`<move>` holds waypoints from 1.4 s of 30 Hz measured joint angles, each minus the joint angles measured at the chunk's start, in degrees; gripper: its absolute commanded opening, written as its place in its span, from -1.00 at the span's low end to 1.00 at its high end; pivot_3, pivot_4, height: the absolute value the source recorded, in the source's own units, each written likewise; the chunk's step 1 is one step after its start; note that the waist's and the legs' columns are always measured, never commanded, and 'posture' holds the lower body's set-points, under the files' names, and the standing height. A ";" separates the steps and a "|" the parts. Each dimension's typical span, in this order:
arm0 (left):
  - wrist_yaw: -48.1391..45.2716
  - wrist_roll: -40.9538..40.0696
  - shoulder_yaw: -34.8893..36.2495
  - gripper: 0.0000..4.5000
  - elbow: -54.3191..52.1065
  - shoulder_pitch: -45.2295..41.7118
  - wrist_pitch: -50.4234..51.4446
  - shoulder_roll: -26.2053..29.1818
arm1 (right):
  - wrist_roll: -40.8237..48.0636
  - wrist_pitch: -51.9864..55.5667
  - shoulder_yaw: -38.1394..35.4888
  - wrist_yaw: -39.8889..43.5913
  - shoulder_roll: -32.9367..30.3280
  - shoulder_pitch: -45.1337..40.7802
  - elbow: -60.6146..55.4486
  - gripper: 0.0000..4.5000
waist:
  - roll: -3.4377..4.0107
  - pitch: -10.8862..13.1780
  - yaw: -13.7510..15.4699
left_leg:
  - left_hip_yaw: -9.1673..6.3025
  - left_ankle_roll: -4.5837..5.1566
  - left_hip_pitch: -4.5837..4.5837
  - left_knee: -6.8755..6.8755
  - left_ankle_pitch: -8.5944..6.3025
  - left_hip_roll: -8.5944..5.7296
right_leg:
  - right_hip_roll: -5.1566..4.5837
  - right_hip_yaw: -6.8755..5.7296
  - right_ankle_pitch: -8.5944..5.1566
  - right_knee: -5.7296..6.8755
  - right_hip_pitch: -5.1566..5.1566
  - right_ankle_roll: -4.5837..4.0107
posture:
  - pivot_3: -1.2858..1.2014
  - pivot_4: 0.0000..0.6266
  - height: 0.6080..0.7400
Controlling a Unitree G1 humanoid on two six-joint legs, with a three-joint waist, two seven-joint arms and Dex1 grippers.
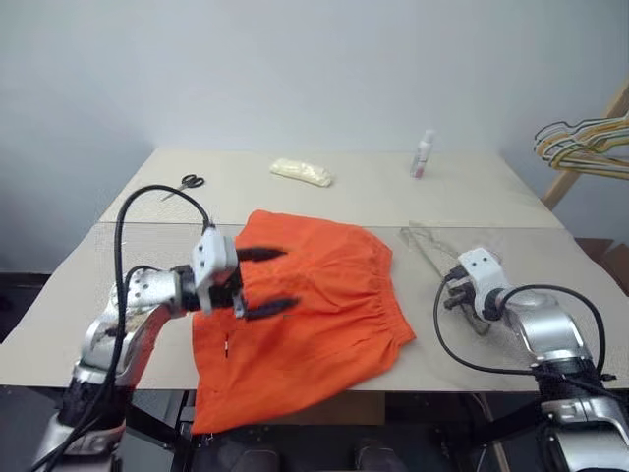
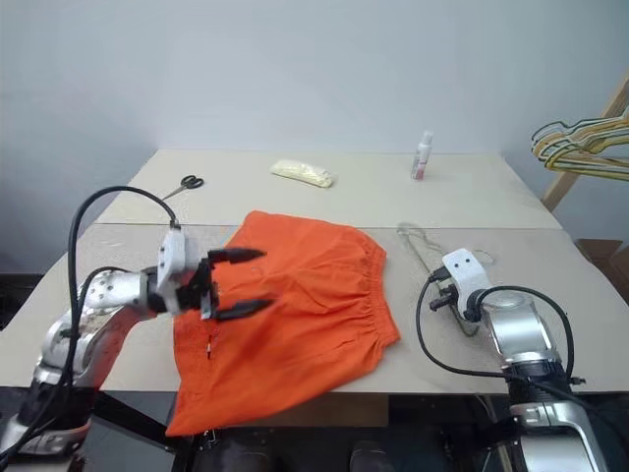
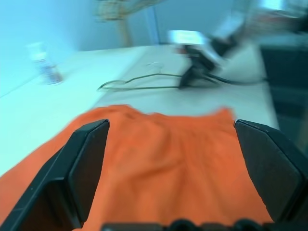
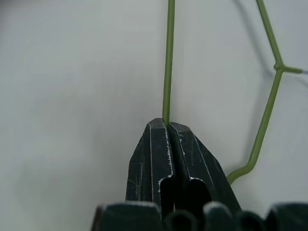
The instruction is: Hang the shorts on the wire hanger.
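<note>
One step done: my right gripper pinches the wire hanger; my left gripper hovers spread over the shorts, unhung.

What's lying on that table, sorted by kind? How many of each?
Shorts: 1
Wire hanger: 1
Scissors: 1
Bottle: 1
Yellowish packet: 1
Total: 5
</note>
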 measured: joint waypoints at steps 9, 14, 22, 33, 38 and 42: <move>24.79 -20.03 6.14 1.00 -0.06 -6.62 20.05 -22.06 | 1.87 -26.81 0.42 -0.36 8.50 7.41 -20.35 -0.99 | 0.01 -0.01 -1.28 | -0.24 -0.03 -0.35 0.06 -0.01 -0.02 | -0.02 0.24 0.29 0.05 -0.46 0.01 | -0.01 -1.00 1.00; 33.95 -25.63 9.23 1.00 1.68 -10.53 22.83 -27.80 | -2.44 -35.12 7.16 -1.19 10.96 8.17 -21.27 -0.99 | 0.00 -0.01 -1.97 | 0.10 -0.13 -0.25 0.08 0.05 -0.05 | 0.06 0.36 0.35 0.03 -0.40 0.00 | -0.02 -1.00 1.00; 34.65 -25.65 11.35 0.63 3.32 -11.27 21.68 -27.32 | -6.84 -39.76 9.55 -2.20 10.84 9.28 -21.09 -1.00 | 0.00 -0.01 -2.49 | 0.21 -0.14 -0.28 0.07 0.05 -0.08 | 0.11 0.42 0.36 -0.03 -0.40 -0.04 | -0.02 -1.00 1.00; 33.66 -22.58 9.33 -1.00 5.20 -12.24 19.04 -26.92 | -10.05 -42.24 11.06 -2.34 10.94 9.43 -18.90 -1.00 | 0.00 -0.01 -3.27 | 0.21 -0.14 -0.25 0.06 0.06 -0.08 | 0.13 0.46 0.36 -0.02 -0.40 -0.05 | -0.03 -1.00 1.00; 33.52 -19.11 7.19 -1.00 5.47 -12.23 17.03 -26.68 | -11.79 -41.97 11.95 -2.63 10.96 9.42 -18.57 -0.67 | 0.00 -0.01 -3.24 | 0.21 -0.14 -0.26 0.06 0.06 -0.08 | 0.14 0.46 0.36 -0.04 -0.39 -0.05 | -0.04 -1.00 1.00; 33.32 -15.62 6.09 -1.00 7.38 -11.60 15.31 -26.42 | -13.41 -41.85 12.20 -2.90 10.86 9.35 -18.60 -0.04 | 0.00 -0.01 -3.36 | 0.22 -0.14 -0.26 0.06 0.06 -0.08 | 0.14 0.49 0.37 -0.04 -0.42 -0.05 | -0.04 -1.00 1.00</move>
